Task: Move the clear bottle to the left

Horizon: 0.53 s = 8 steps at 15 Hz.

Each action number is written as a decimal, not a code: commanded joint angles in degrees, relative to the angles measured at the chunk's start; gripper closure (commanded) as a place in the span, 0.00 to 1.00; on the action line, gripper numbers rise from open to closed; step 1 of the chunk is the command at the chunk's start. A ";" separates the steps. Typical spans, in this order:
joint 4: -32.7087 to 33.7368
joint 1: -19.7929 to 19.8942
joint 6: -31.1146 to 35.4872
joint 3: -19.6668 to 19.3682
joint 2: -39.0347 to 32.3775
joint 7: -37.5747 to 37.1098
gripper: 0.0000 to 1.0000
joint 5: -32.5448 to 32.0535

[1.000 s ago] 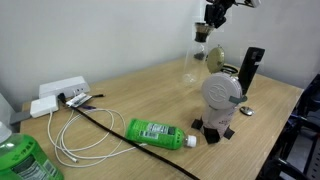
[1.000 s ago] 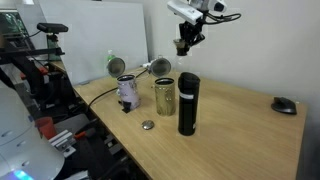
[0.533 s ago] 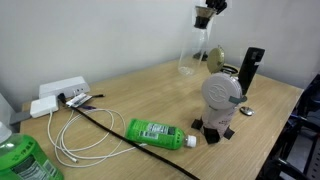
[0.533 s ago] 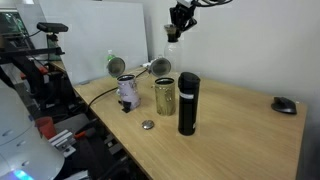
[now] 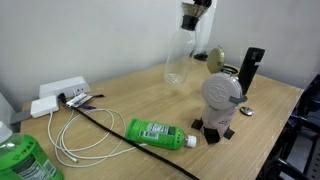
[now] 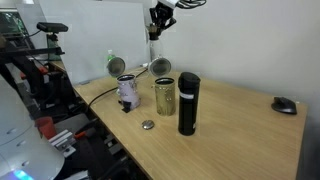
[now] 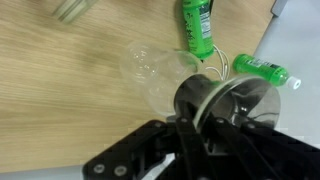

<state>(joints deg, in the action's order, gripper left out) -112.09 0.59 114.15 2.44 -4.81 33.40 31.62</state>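
The clear bottle (image 5: 177, 58) hangs upright in the air above the back of the wooden table (image 5: 130, 95), well off its surface. My gripper (image 5: 194, 9) is shut on the rim above its dark collar at the top edge of an exterior view. In an exterior view the gripper (image 6: 159, 16) holds the faintly visible bottle (image 6: 154, 33) against the white wall. In the wrist view I look down the bottle: its rounded body (image 7: 153, 70) extends away, and my gripper (image 7: 200, 122) clasps the rim above the dark neck.
A green labelled bottle (image 5: 158, 133) lies on the table near black and white cables (image 5: 75, 130). A pale pink can with an open lid, a black flask (image 6: 187, 103) and a gold can (image 6: 164, 96) stand below. A power strip (image 5: 58, 95) lies far left.
My gripper has carried the clear bottle sideways, leftward in both exterior views, away from the black flask, and a little higher. Nothing else has moved.
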 commanded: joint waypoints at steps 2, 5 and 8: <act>1.43 -1.97 -0.10 1.62 -1.69 2.48 0.96 -3.28; 1.65 -2.81 -0.52 2.54 -2.95 3.33 0.96 -5.59; 1.78 -3.50 0.13 3.37 -4.58 3.41 0.96 -8.59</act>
<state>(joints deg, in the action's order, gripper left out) -111.67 -2.85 114.52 5.09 -8.12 35.50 25.12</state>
